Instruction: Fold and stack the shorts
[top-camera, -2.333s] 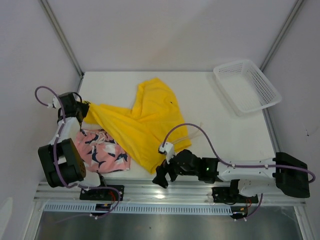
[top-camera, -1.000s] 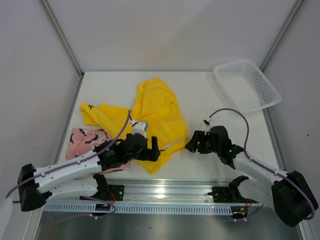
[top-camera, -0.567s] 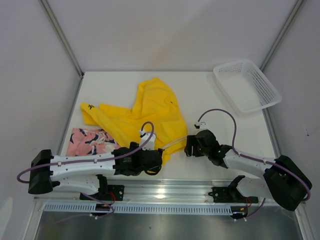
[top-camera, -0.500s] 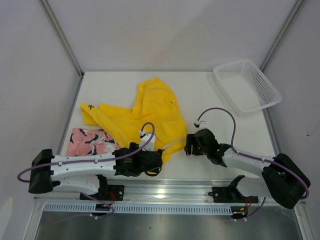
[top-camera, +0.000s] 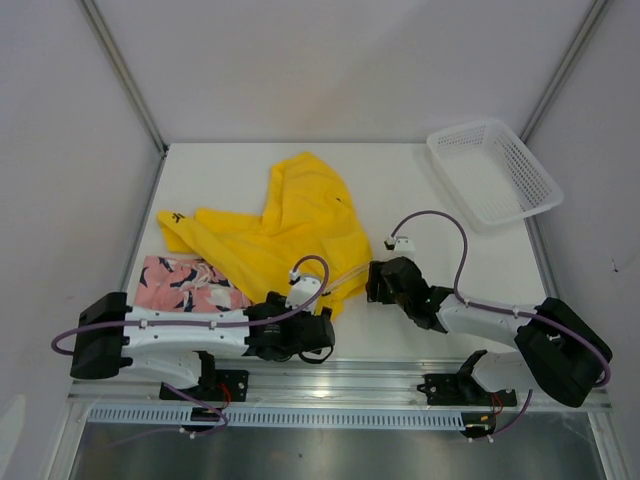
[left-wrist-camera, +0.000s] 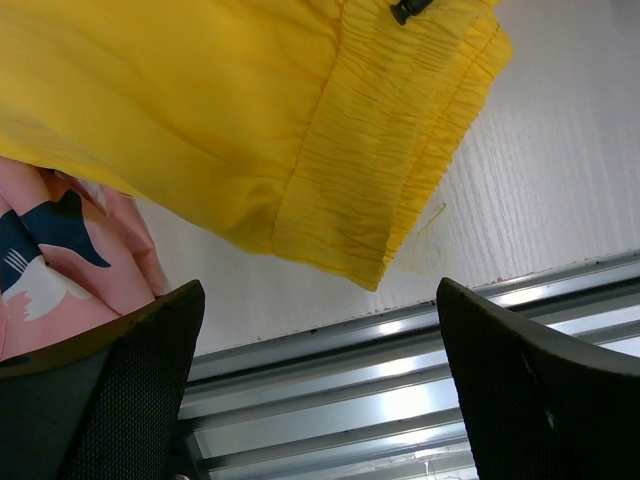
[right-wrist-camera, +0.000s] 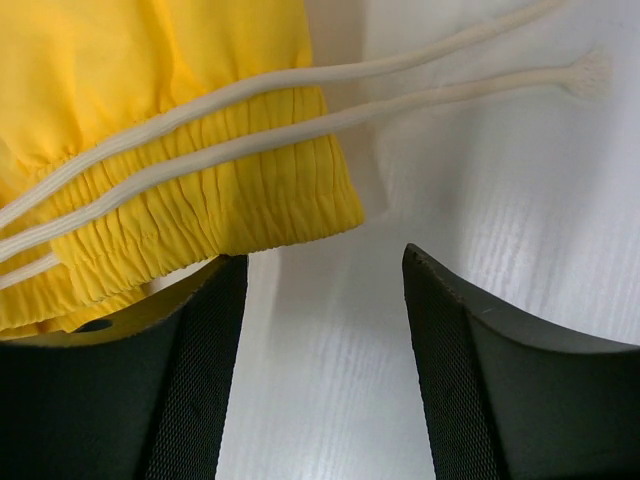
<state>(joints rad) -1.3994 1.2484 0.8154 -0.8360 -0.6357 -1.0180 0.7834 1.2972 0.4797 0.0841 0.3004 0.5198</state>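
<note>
Closing in: both tools had moved to the near waistband (right-wrist-camera: 200, 210) of the yellow shorts (top-camera: 290, 225). Left tool (left-wrist-camera: 315, 290) spread wide and empty. Right tool (right-wrist-camera: 322, 258) narrowing, pinching nothing yet. Fold grasp likely next.

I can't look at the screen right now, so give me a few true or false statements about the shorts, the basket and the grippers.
The yellow shorts partly cover the pink shorts. True.
The basket holds the pink shorts. False: it is empty; they lie on the table.
The left gripper is shut on the yellow shorts. False: it is open, holding nothing.
White drawstrings trail off the yellow shorts onto the table. True.
</note>
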